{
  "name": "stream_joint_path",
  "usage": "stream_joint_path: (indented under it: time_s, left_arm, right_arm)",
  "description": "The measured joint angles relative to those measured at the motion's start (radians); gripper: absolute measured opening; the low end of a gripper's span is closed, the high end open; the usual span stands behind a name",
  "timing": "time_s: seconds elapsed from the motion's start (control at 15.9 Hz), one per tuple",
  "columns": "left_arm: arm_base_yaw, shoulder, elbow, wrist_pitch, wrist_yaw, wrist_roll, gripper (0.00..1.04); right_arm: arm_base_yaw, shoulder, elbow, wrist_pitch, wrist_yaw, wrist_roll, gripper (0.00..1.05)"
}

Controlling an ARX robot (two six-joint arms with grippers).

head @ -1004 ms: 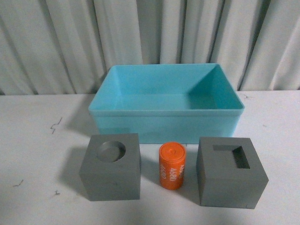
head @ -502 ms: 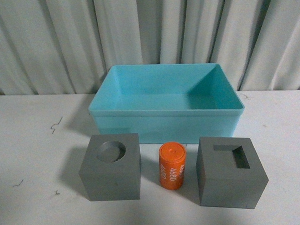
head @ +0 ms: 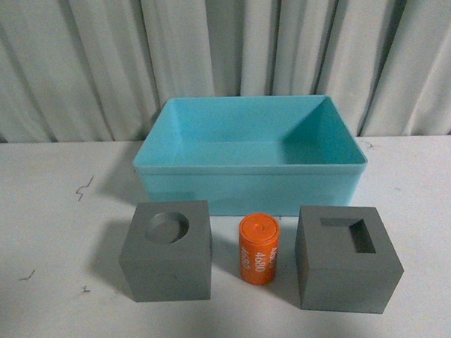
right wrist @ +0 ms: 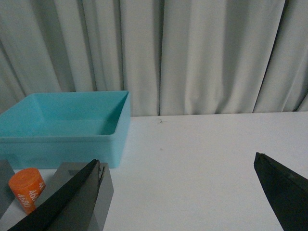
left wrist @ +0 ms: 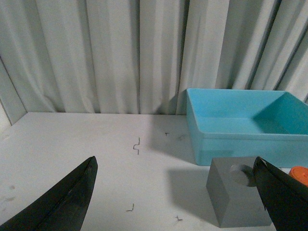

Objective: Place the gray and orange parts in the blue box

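Turquoise blue box [head: 249, 187] sits centre frame on the white table [head: 48, 222]. Across the lower frame, in a row: round-hole gray cube [head: 168, 252] at left, orange cylinder [head: 259, 250] upright in the middle, rectangular-hole gray cube [head: 345, 259] at right.

Left wrist: left gripper [left wrist: 175, 161] has its jaws spread wide, holding nothing. The round-hole gray cube is just beside the box. An orange sliver at the edge is probably the cylinder.

Right wrist: right gripper [right wrist: 178, 159] has its jaws wide apart, unloaded. The cylinder stands near the box.

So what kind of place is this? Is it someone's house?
Probably a robot practice lab, not a house: a bare white table, a plain gray curtain hung behind it, and an orange cylinder lined up neatly before a blue box.
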Motion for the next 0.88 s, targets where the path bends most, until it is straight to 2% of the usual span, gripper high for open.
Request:
stream_joint_path:
  time_s: [0.82, 0.88]
  left_arm:
    - [0.000, 0.000, 0.000, 0.000, 0.000, 0.000, 0.98]
    - [0.000, 0.000, 0.000, 0.000, 0.000, 0.000, 0.98]
  right_arm:
    - [0.000, 0.000, 0.000, 0.000, 0.000, 0.000, 0.98]
    - [0.018, 0.034, 0.038, -0.127, 0.063, 0.029, 0.98]
